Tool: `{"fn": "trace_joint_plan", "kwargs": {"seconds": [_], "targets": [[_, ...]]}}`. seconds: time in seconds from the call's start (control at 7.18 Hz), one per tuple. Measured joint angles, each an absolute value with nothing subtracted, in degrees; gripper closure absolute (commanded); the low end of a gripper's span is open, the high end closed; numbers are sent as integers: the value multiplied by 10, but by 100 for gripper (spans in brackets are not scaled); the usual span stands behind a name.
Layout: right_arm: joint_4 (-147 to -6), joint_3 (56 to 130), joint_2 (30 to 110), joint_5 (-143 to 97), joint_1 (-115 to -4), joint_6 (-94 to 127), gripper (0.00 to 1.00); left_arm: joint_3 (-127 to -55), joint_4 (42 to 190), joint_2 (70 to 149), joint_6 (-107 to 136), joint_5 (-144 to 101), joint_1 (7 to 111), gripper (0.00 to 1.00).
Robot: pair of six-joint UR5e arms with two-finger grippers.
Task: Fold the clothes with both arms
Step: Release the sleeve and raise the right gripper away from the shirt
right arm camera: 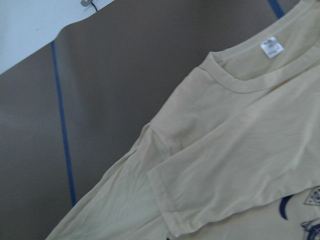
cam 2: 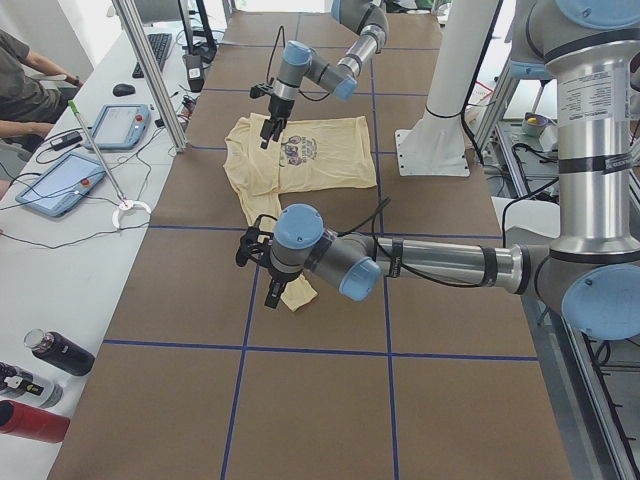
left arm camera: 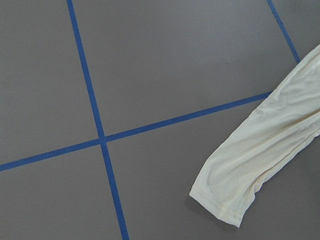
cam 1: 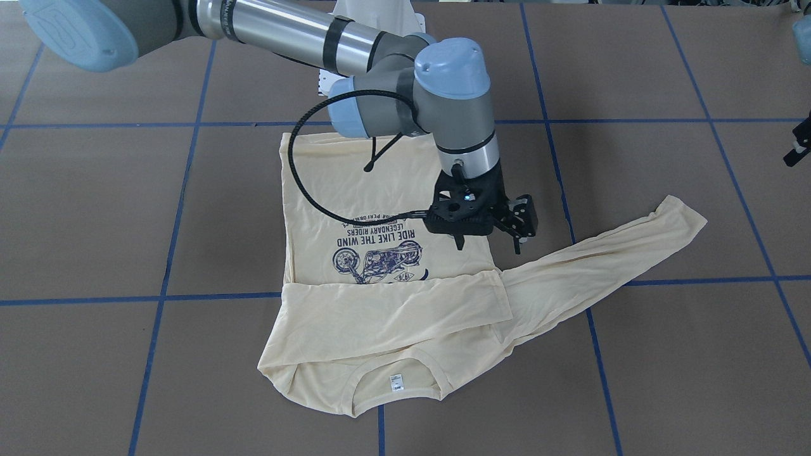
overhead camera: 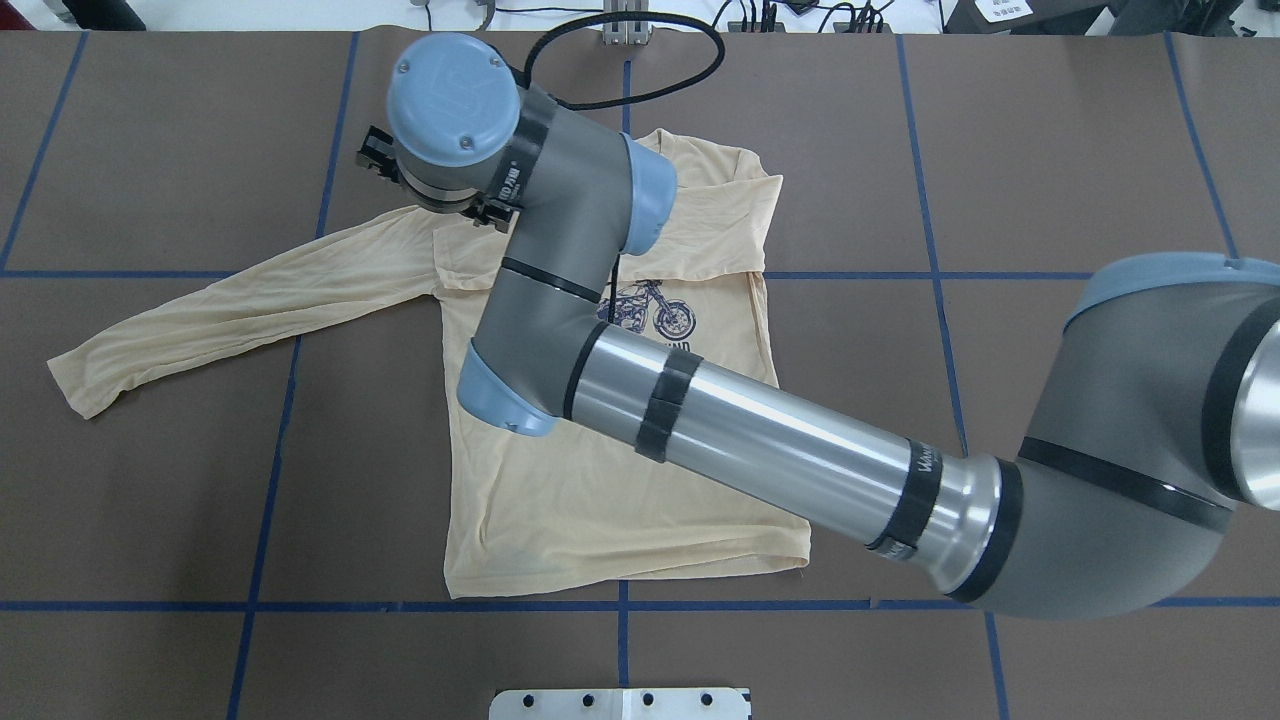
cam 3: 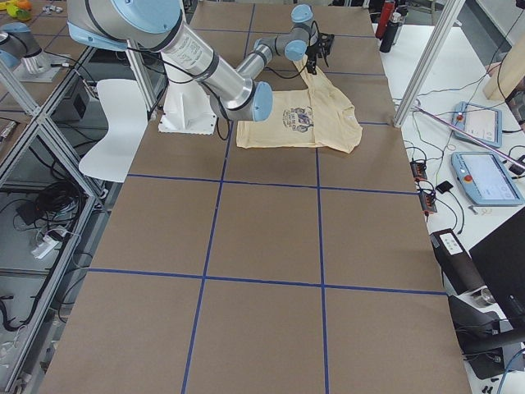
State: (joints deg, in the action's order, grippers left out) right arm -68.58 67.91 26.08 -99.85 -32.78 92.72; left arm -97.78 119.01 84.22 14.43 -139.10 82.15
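Note:
The cream-yellow shirt (cam 1: 329,183) lies flat on the brown table, print up, neck and white label (cam 1: 396,382) towards the front camera. One sleeve (cam 1: 393,310) is folded across the chest. The other sleeve (overhead camera: 250,300) lies stretched out towards the robot's left. My right arm (overhead camera: 760,440) reaches across the shirt. Its gripper (cam 1: 488,244) hovers open and empty well above the shirt, near the shoulder of the stretched sleeve. My left gripper (cam 2: 258,275) hangs above the stretched sleeve's cuff (left arm camera: 240,190). Only its edge (cam 1: 797,152) shows in the front view; it is open.
The white pedestal base (cam 2: 432,150) stands at the robot's side of the table. Blue tape lines (cam 1: 190,209) grid the brown surface. A side bench with tablets (cam 2: 55,185) and bottles (cam 2: 60,352) runs beyond the table's far edge, with aluminium posts (cam 2: 150,80).

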Motion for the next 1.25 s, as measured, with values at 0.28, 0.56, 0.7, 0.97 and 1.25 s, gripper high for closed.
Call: {"fn": "trace_joint_plan", "kwargs": {"seconds": [0.28,0.56,0.7,0.97,1.25], "targets": [[-728,858,422,-1040,-350,924,3,-903,1242,877,172,-1368,783,14],[-737,970,553,-1090,-393,921,3,-838,1347,884,237,-1343,745,18],[-739,999,602,-1119,-421,915,2,-823,1375,885,272,-1342,724,26],[-739,1039,688,-1144,-455,854,2,-803,1390,885,305,-1344,691,42],[-739,1058,742,-1173,-487,818,2,-789,1391,885,311,-1345,676,45]]}}
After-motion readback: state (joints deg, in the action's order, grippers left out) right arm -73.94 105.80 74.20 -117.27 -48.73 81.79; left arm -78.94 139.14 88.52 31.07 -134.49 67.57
